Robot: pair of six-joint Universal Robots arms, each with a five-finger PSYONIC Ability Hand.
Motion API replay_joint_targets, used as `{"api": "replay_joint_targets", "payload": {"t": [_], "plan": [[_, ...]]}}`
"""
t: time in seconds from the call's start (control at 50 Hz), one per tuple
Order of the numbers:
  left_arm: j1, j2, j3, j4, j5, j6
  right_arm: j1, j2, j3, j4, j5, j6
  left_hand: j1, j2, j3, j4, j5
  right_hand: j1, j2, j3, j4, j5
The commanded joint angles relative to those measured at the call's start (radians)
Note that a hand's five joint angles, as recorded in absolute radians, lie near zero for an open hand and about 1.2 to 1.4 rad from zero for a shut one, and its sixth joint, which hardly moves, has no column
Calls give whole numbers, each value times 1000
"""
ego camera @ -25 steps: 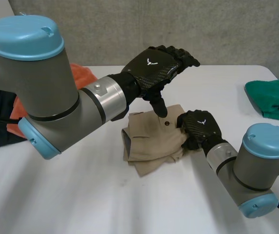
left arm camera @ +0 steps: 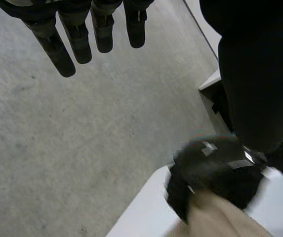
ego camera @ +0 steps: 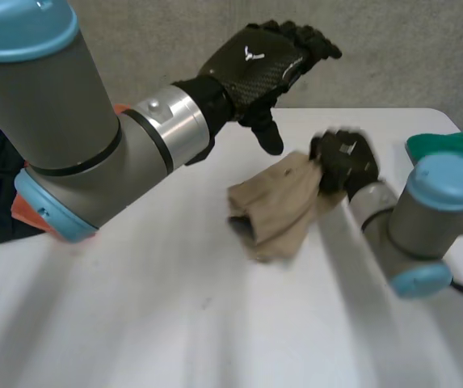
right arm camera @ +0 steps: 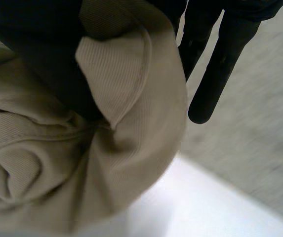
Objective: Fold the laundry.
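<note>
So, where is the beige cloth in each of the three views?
Head view: beige cloth on the white table, one edge gripped by the right hand, left hand open above.
Left wrist view: beige cloth sticks out beneath the right hand, beyond the left hand's fingertips.
Right wrist view: beige cloth bunched under the right hand's palm.
Shared landmark: the right hand gripping it.

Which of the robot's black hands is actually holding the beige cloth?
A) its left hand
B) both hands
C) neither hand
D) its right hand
D: the right hand is closed on the beige cloth, while the left hand hangs open above the table, touching nothing.
</note>
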Motion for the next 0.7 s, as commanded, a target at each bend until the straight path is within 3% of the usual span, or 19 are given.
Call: {"api": "replay_joint_targets", "payload": {"t": [0.02, 0.14, 0.26, 0.44, 0.54, 0.7], "plan": [[2, 19, 51, -3, -14, -34, -155, -7, -252, -93, 59, 115, -26, -24, -30, -23, -43, 317, 247, 251, 202, 292], [10, 32, 59, -3, -14, -49, -311, 58, -455, -96, 68, 207, -26, -24, -30, -23, -43, 317, 247, 251, 202, 292], [18, 33, 49, -4, -14, -52, -485, 234, -633, -93, 15, 233, -26, -24, -30, -23, -43, 317, 247, 251, 202, 292], [10, 15, 22, 2, -15, -49, -646, 538, -753, -20, -186, 212, -26, -24, -30, -23, -43, 317, 247, 251, 202, 292], [4, 1, 17, -1, -14, -48, -700, 610, -762, -10, -280, 163, -26, -24, -30, -23, -43, 317, 247, 251, 202, 292], [1, -2, 17, -4, -14, -49, -761, 613, -768, 7, -300, 135, -26, -24, -30, -23, -43, 317, 247, 251, 202, 292]]}}
